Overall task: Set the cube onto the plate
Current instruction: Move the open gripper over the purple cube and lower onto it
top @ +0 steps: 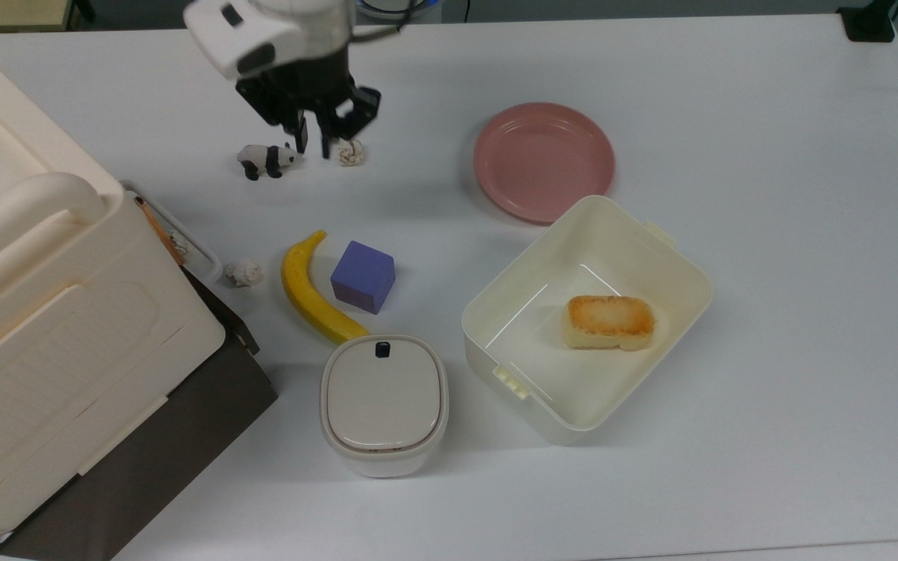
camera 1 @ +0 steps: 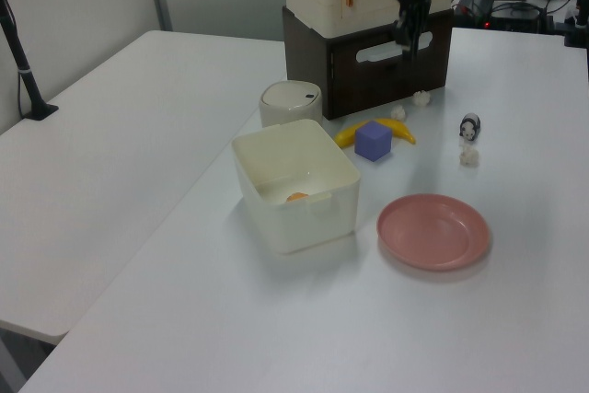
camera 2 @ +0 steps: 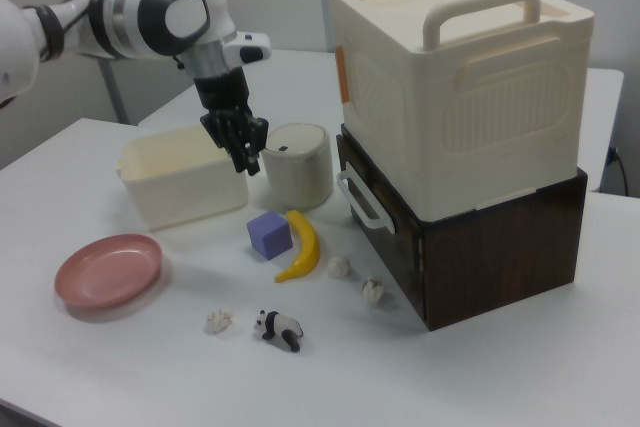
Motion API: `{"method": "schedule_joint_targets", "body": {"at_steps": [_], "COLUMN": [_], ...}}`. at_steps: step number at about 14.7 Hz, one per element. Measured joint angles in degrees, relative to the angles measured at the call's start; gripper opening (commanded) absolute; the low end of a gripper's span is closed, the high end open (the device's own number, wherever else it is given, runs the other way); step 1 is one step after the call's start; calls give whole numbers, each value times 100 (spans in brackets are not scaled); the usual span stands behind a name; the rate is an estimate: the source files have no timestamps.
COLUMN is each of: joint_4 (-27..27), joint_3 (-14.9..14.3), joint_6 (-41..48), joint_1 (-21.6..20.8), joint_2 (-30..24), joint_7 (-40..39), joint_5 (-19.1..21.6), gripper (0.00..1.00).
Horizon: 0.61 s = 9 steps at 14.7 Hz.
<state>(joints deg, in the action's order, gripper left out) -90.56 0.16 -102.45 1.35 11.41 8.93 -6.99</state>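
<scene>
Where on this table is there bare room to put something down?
The table is bare on the top view's right, past the plate and tub, and along its bottom edge. It is crowded where the cube, banana, lidded pot and big stacked box cluster.

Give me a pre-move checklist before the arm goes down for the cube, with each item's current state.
1. Hand open: not ok, only partly open, too narrow for the cube. In the top view a gap shows between its fingers.
2. Hand empty: ok, nothing sits between the fingers.
3. Cube free to grasp: ok on top; not ok on one side, since the banana lies close along its flank on the top view's left.
4. Hand over the cube: not ok. In the top view it appears above the panda figure and a crumpled paper ball, away from the cube.
5. Plate ready: ok, it holds nothing.
6. Route to the plate: cannot tell. The cream tub stands right beside the plate.
</scene>
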Motion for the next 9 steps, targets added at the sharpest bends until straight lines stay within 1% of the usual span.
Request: {"method": "schedule_joint_targets", "body": {"at_steps": [3, 5, 9], "joint_4": [-15, -17, -16], "joint_3": [2, 3, 6], "joint_6": [-341, -508, -730], "joint_1": [-148, -205, -360], "joint_2": [407, 663, 968], "joint_7": [656, 938, 1528], "joint_5": [-144, -200, -320], "gripper": [100, 100, 100]}}
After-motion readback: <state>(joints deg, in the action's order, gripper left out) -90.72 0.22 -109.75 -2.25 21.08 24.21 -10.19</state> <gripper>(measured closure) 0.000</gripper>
